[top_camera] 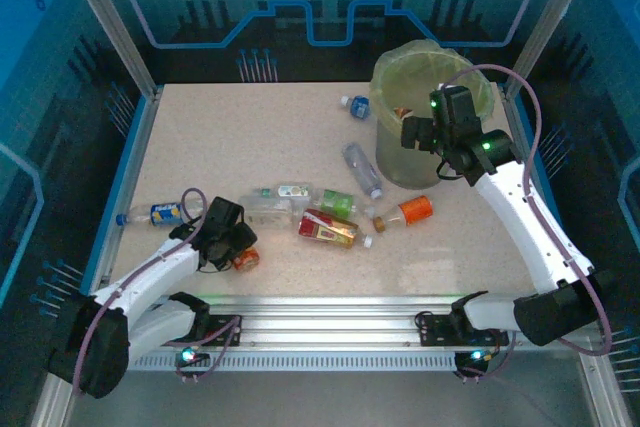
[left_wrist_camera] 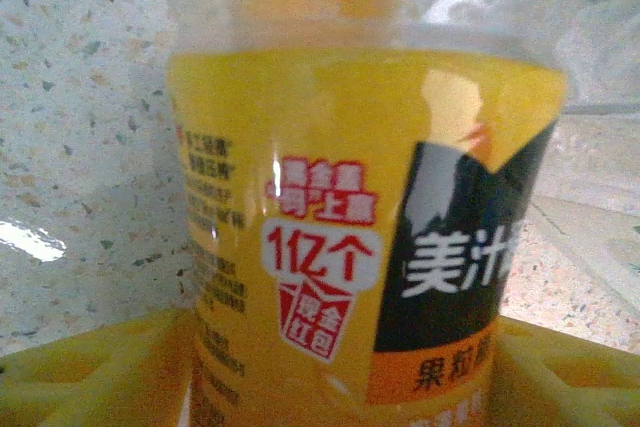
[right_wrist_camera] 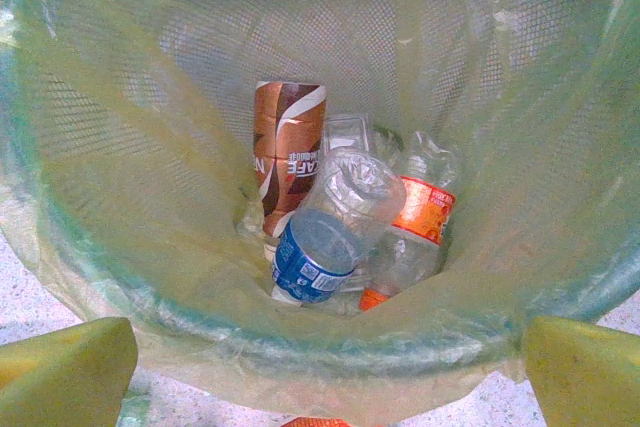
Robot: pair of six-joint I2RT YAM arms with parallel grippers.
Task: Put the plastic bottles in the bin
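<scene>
- Top external view gives me the whole table (top_camera: 230, 137); the bin (top_camera: 395, 152) stands at the far right, its yellow-green bag folded over the rim.
- My right gripper (top_camera: 418, 133) hangs over the bin's mouth; on the right wrist camera its right fingers (right_wrist_camera: 65, 372) sit wide apart in the lower corners with nothing between them, so I read it as released.
- Down inside the bin I see a brown-labelled bottle (right_wrist_camera: 290, 142) upright against the bag; a blue-banded bottle (right_wrist_camera: 312, 259) lies in front of it; an orange-banded bottle (right_wrist_camera: 420, 209) lies to its right.
- My left gripper (top_camera: 228, 239) is low at the near left of the table, at an orange juice bottle (top_camera: 246, 260).
- Left wrist camera: that bottle sits between the left fingers (left_wrist_camera: 90, 372) (yellow-orange label, black panel, white characters); I cannot tell whether the jaws are pressing on it or merely flanking it.
- Loose on the table: a blue-labelled bottle (top_camera: 160, 213) lies by the left edge; a clear bottle (top_camera: 270, 210), a green-labelled bottle (top_camera: 340, 203) and a red-labelled bottle (top_camera: 328, 229) are bunched mid-table; an orange-wrapped bottle (top_camera: 415, 210) lies near the bin's base; a long clear bottle (top_camera: 362, 169) lies just left of the bin; a white-capped bottle (top_camera: 356, 105) lies beyond it, toward the far edge.
</scene>
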